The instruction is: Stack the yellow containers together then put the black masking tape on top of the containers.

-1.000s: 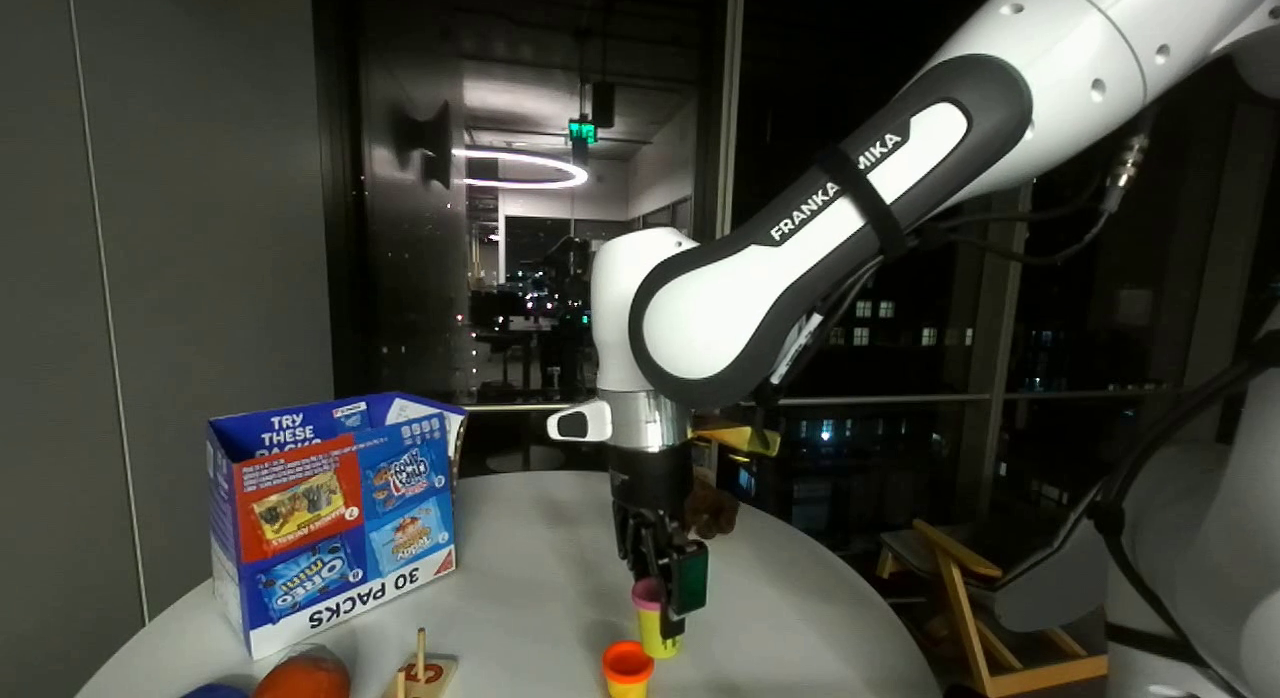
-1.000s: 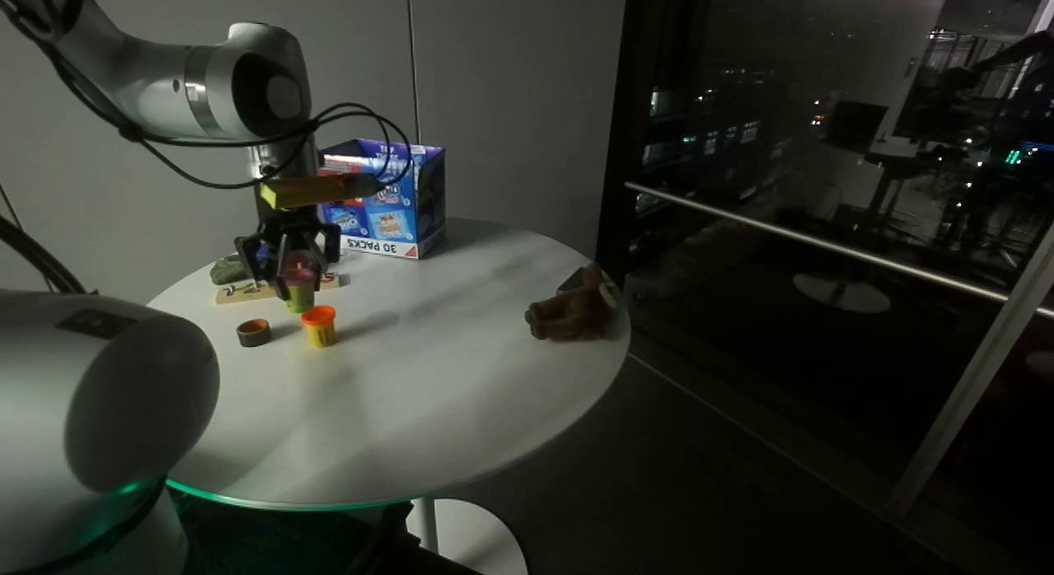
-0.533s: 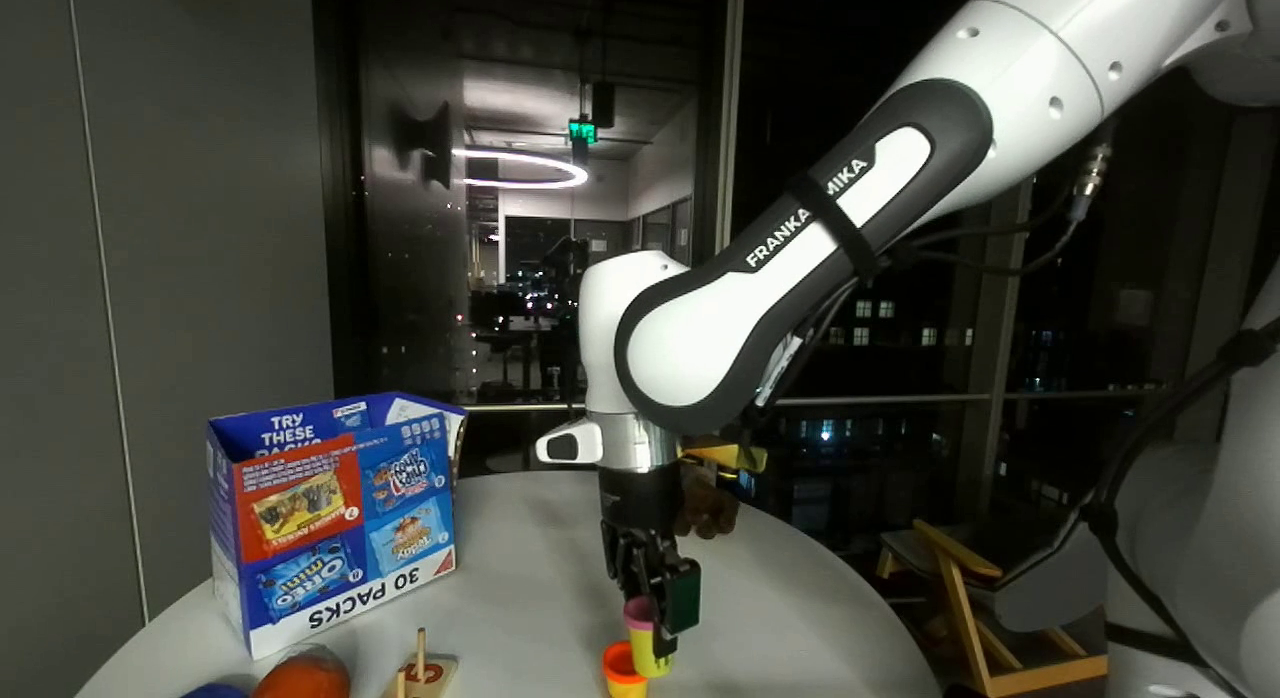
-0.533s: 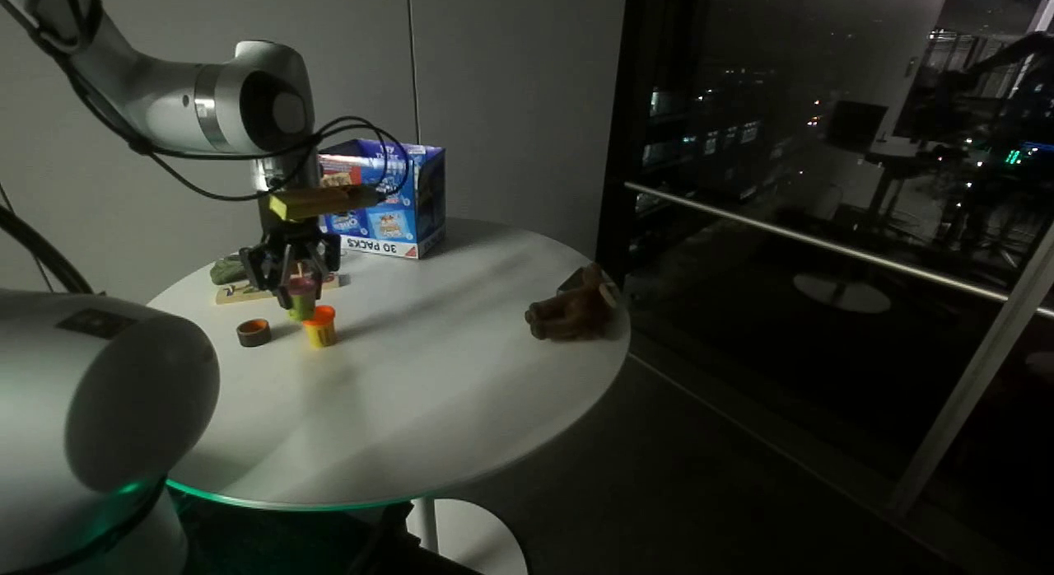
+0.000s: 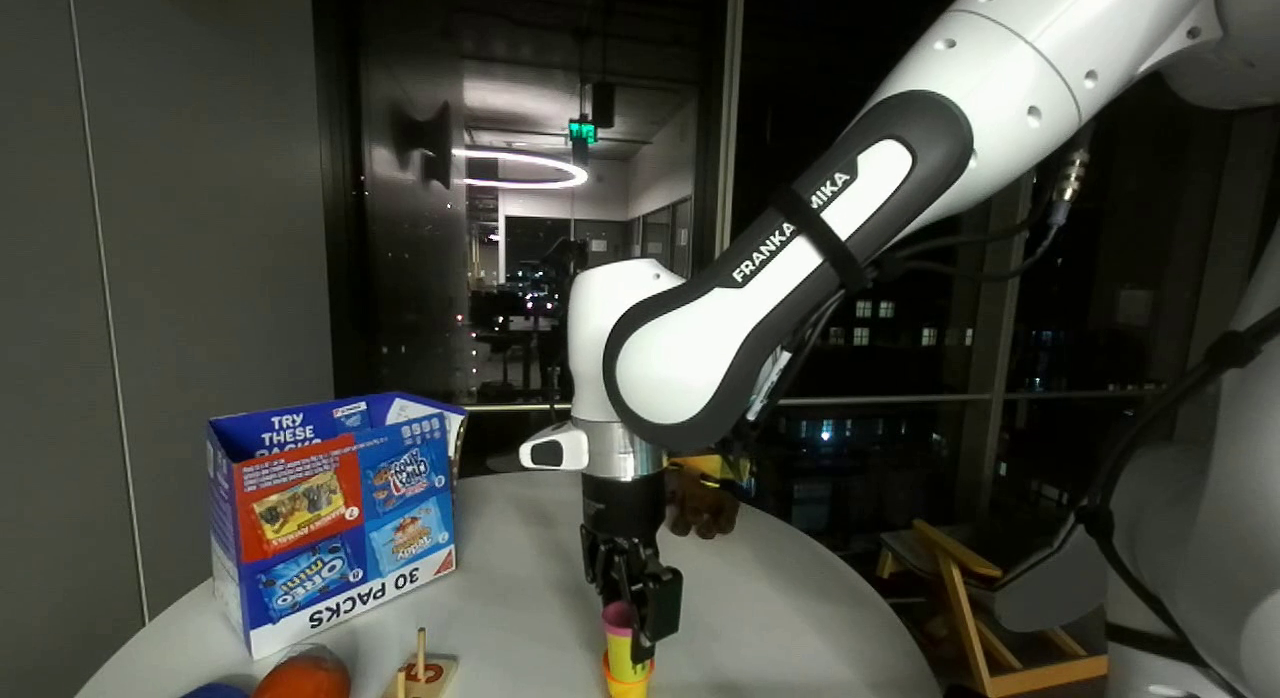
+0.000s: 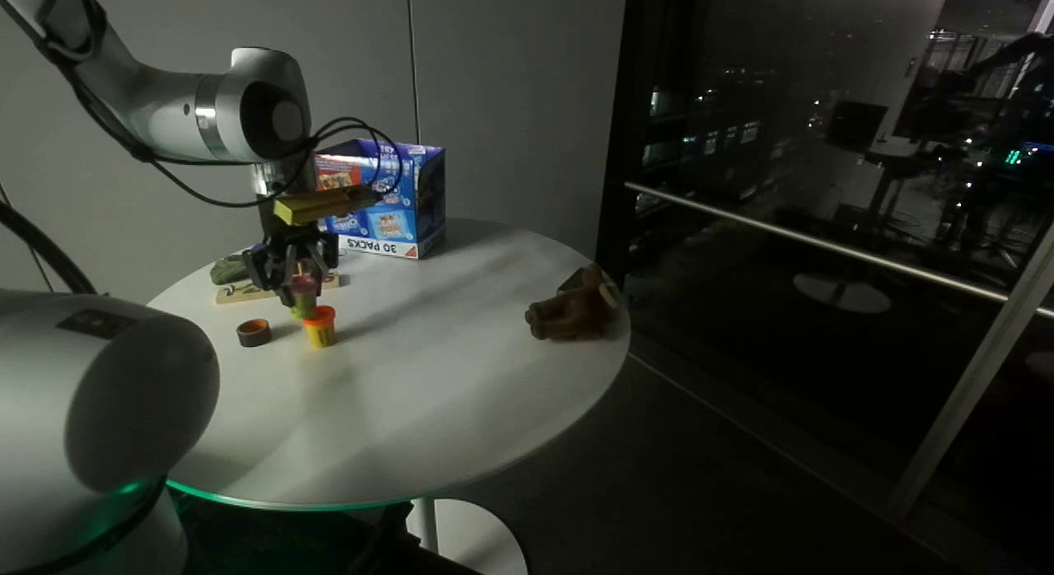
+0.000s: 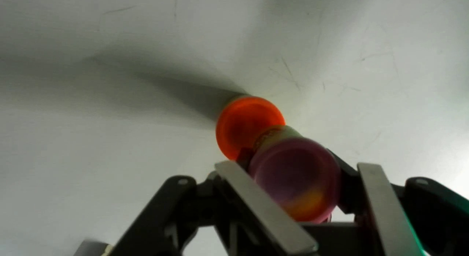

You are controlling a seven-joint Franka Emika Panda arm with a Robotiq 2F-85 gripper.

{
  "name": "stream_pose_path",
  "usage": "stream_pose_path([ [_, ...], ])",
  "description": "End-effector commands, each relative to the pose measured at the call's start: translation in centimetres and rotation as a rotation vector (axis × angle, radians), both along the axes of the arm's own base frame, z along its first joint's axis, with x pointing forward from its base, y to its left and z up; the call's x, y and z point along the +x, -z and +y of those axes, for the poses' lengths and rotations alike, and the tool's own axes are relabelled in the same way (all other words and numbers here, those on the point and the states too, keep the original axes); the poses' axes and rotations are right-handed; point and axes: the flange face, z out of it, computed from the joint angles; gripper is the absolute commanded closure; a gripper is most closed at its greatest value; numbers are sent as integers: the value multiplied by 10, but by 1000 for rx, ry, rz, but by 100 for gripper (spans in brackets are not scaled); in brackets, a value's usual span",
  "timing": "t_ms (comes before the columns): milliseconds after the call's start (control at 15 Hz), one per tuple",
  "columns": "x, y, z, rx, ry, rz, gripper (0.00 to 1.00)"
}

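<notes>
The hand (image 6: 302,292) has brought the pink-topped tub (image 5: 618,640) nearer the orange-lidded tub (image 6: 320,329).

Pink-topped yellow tub (image 6: 305,299) in gripper (image 6: 301,293)

wide gap: orange-topped tub (image 6: 320,331) to brown object (image 6: 571,313) | obstacles: tape roll (image 6: 254,338), carton (image 6: 384,203)

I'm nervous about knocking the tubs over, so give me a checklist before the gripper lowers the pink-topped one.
1. Grip: ok; the gripper is closed around the pink-topped tub.
2. Base: ok; the orange-topped tub stands upright on the table.
3. Alignment: not ok; the held tub looks off-centre, with the orange-topped tub's top mostly uncovered in the wrist view.
4. Contact between tubs: cannot tell; they overlap in every view.
5. Tape: ok; the black masking tape lies on the table, apart from both tubs.
</notes>
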Motion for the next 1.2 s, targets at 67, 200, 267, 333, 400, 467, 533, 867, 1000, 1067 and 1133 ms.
stream_pose_path([
  [67, 9, -4, 4, 18, -11, -27, 76],
  [200, 10, -4, 1, 11, -4, -37, 76],
  [267, 11, -5, 0, 8, 0, -45, 76],
  [333, 12, -5, -1, 7, 0, -50, 76],
  [400, 13, -6, -2, 7, 4, -56, 76],
  [467, 13, -6, -3, 6, 6, -62, 76],
  [533, 14, -6, -3, 4, 6, -67, 76],
  [867, 13, -2, -6, -22, 14, -71, 76],
  [1000, 12, 0, -8, -38, 15, -76, 76],
  [1067, 12, 1, -8, -44, 16, -76, 76],
  [1133, 18, -4, -11, -46, 19, -77, 76],
])
